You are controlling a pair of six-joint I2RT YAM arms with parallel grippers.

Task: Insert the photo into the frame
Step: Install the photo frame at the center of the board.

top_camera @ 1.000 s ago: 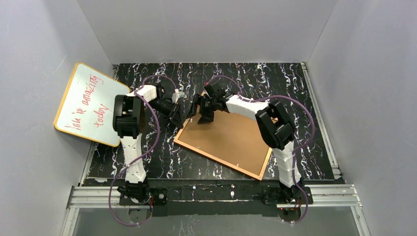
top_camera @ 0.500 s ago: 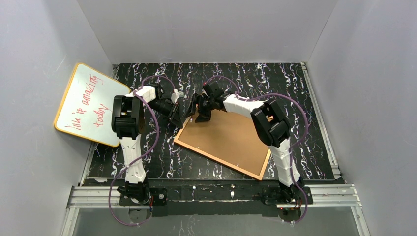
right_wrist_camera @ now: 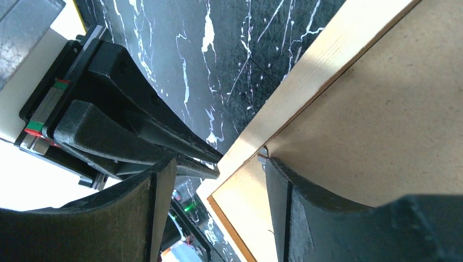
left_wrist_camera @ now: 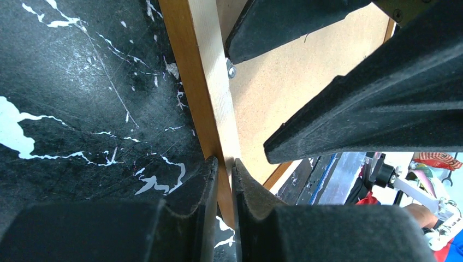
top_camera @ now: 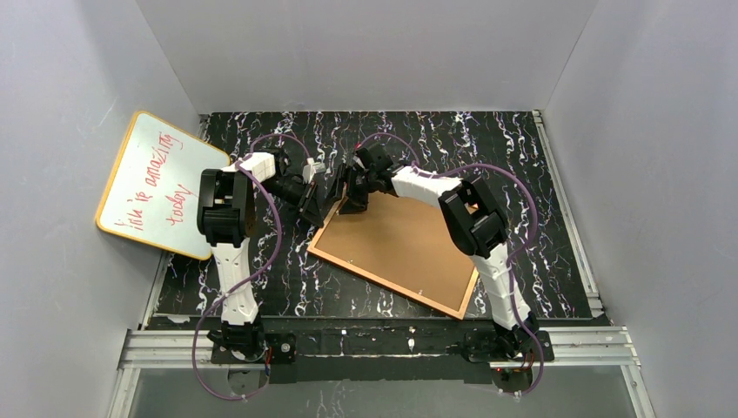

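The frame (top_camera: 400, 248) lies back-up on the black marbled table, its brown board back (right_wrist_camera: 393, 125) facing up. My left gripper (left_wrist_camera: 225, 162) is shut on the frame's thin wooden border (left_wrist_camera: 202, 71) near the near-left corner. My right gripper (right_wrist_camera: 218, 164) hovers open over that same corner. One of its fingers (right_wrist_camera: 306, 202) rests on the board beside a small metal tab (right_wrist_camera: 262, 154), and the other stands outside the border, above the left gripper's fingers (right_wrist_camera: 136, 131). In the top view both grippers meet at the corner, left (top_camera: 324, 202) and right (top_camera: 352, 198). The photo is out of view.
A yellow-edged whiteboard (top_camera: 152, 183) with red writing leans against the left wall. Grey walls close in the table on three sides, and a metal rail (top_camera: 374, 341) carries the arm bases at the near edge.
My right gripper has slid left along the frame toward its near-left corner and its jaws have narrowed somewhat. My left gripper has tightened slightly on the border.
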